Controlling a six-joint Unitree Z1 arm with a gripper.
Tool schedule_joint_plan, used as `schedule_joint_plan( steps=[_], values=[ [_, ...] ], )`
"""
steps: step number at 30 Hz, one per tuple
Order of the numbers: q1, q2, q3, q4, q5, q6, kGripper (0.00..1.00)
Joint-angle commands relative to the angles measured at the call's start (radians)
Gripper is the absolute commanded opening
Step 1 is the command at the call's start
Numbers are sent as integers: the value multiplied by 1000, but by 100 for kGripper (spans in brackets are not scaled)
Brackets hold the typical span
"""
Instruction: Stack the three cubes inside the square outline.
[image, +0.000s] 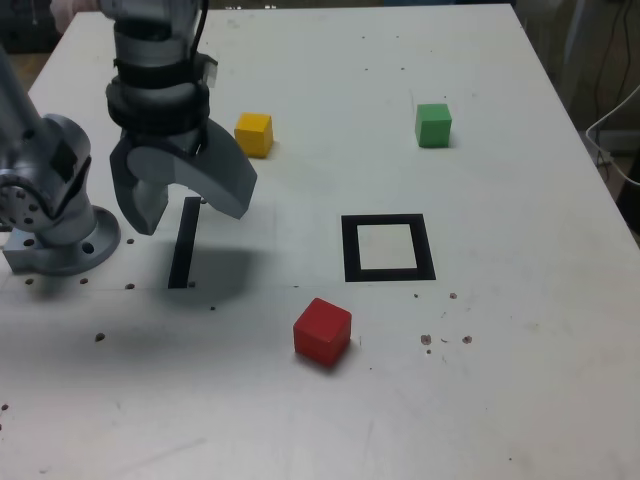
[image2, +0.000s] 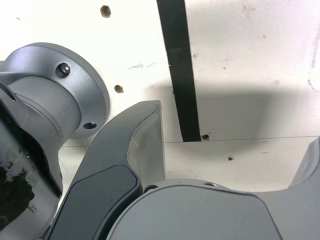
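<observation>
The red cube (image: 323, 332) is seen nearest on the white tabletop (image: 500, 380), turned cornerwise in the exterior view. Beyond it, the black square outline (image: 428, 247) is laid flat, its sides nearly aligned with the view. The end effector (image: 195, 215) is held above the tabletop near the black strip (image: 185, 243), fingers spread wide, nothing gripped, the arm (image: 160, 60) angled downward. Farther back, the yellow cube (image: 254, 135) and green cube (image: 433, 126) are set well apart, both nearly squared to the view.
</observation>
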Motion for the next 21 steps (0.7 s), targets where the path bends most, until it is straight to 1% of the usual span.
schedule_joint_plan(
  steps=[1, 4, 9, 12, 15, 21],
  values=[
    [-1, -2, -21, 22, 2, -3, 99],
    [-12, -1, -62, 72, 15, -19, 99],
    [-68, 19, -178, 188, 66, -73, 99],
    [-108, 40, -247, 241, 87, -89, 99],
    [-151, 66, -300, 267, 93, -105, 99],
    [-243, 99, -357, 267, 81, -163, 100]
  ],
)
